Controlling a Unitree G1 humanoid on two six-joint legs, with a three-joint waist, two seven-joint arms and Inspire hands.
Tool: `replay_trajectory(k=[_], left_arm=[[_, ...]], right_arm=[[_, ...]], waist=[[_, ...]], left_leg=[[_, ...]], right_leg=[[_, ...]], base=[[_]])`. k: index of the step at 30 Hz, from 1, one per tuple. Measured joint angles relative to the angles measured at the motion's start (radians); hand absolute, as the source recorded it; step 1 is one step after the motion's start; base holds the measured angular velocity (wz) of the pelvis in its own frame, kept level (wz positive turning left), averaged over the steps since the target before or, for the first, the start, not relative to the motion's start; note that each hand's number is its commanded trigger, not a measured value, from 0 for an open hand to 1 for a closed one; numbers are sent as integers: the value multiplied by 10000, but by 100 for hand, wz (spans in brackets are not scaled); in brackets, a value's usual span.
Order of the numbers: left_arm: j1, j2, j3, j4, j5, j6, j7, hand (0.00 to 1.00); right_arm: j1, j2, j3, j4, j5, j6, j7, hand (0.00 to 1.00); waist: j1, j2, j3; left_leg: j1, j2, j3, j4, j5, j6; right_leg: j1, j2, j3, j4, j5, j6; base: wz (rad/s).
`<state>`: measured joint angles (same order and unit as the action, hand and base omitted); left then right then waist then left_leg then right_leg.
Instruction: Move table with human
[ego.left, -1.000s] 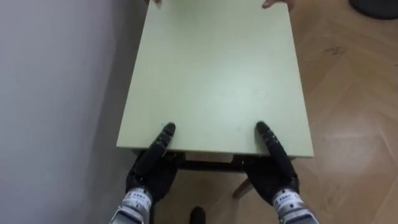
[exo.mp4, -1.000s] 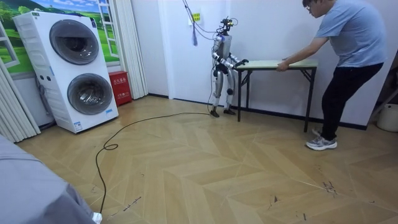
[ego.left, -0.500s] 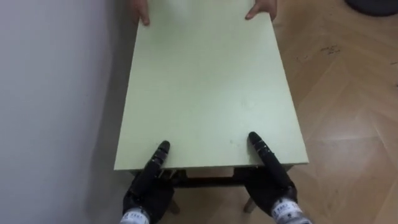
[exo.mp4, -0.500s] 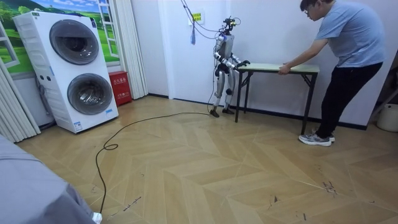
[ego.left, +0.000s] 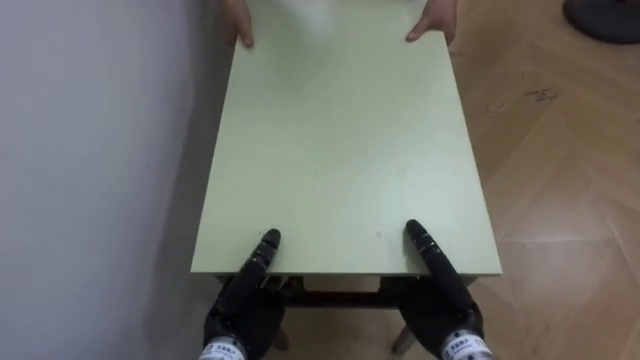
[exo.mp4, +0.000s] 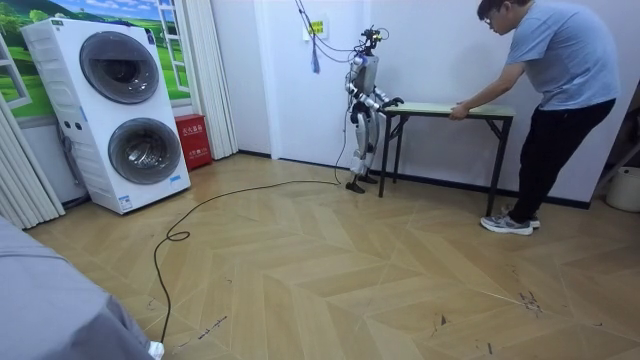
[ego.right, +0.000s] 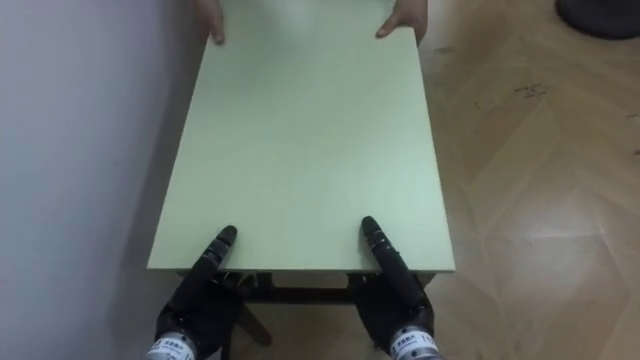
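Note:
A pale green table (ego.left: 340, 150) (ego.right: 300, 140) with dark legs stretches away from me along a white wall. My left hand (ego.left: 246, 295) (ego.right: 200, 283) grips its near edge at the left, thumb on top and fingers curled beneath. My right hand (ego.left: 440, 290) (ego.right: 392, 282) holds the same edge at the right in the same way. A person's hands (ego.left: 432, 22) (ego.right: 402, 20) hold the far edge. In the room view the person (exo.mp4: 560, 90) leans over the far end of the table (exo.mp4: 445, 106) while I stand at the near end.
The white wall (ego.left: 90, 170) runs close along the table's left side. Wooden herringbone floor (ego.left: 560, 180) lies open to the right. A dark round object (ego.left: 605, 18) sits at the far right. A stacked washer and dryer (exo.mp4: 115, 110) stands at the room view's left.
The table has stayed about where it was in the room view, and I have stepped slightly toward it. Both my hands keep their hold on the near edge.

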<state>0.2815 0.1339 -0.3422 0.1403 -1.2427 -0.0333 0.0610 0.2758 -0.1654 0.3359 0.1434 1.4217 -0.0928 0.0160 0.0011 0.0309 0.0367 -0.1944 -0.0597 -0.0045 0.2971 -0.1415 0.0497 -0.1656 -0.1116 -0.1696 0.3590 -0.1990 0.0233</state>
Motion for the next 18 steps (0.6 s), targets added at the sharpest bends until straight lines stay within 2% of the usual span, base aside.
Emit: replay_trajectory(k=[6, 12, 13, 15, 16, 17, 18], left_arm=[[65, 98, -157, 76, 18, -15, -1, 84], [41, 98, -127, 316, 326, -139, -4, 79], [41, 47, -115, 417, 376, -169, -38, 75], [0, -42, -77, 487, 376, -168, -41, 59], [4, -44, -81, 494, 376, -162, -81, 17], [6, -44, -80, 494, 376, -158, -95, 0], [22, -33, -78, 494, 380, -157, -132, 0]], right_arm=[[139, -77, 158, 89, 261, -26, 5, 100], [144, -76, 353, 350, 286, -101, 239, 100], [147, -67, 357, 417, 284, -106, 323, 100], [148, -71, 359, 427, 284, -98, 387, 100], [161, -81, 355, 437, 285, -95, 435, 41], [175, -79, 351, 437, 286, -95, 453, 0], [189, -76, 349, 437, 286, -95, 470, 0]], waist=[[38, -127, -9], [109, -225, -19], [96, -255, -39], [75, -265, -43], [78, -265, -44], [92, -265, -44], [96, -265, -44]], left_leg=[[369, 28, 35, -265, 5, 11], [612, 143, 168, -443, 1, 4], [642, 148, 168, -469, -4, -3], [640, 151, 171, -494, -6, -7], [647, 150, 181, -521, -6, -7], [662, 149, 183, -544, -6, -7], [687, 149, 184, -578, -6, -6]], right_leg=[[473, 104, 71, -521, 122, 51], [793, 253, 163, -928, 268, 5], [831, 265, 157, -965, 270, 2], [832, 270, 159, -995, 278, -2], [832, 269, 153, -1002, 283, 1], [834, 269, 142, -1004, 285, 1], [850, 269, 128, -1013, 289, 1]], base=[[-1], [-6], [0], [0], [0], [0], [0]])
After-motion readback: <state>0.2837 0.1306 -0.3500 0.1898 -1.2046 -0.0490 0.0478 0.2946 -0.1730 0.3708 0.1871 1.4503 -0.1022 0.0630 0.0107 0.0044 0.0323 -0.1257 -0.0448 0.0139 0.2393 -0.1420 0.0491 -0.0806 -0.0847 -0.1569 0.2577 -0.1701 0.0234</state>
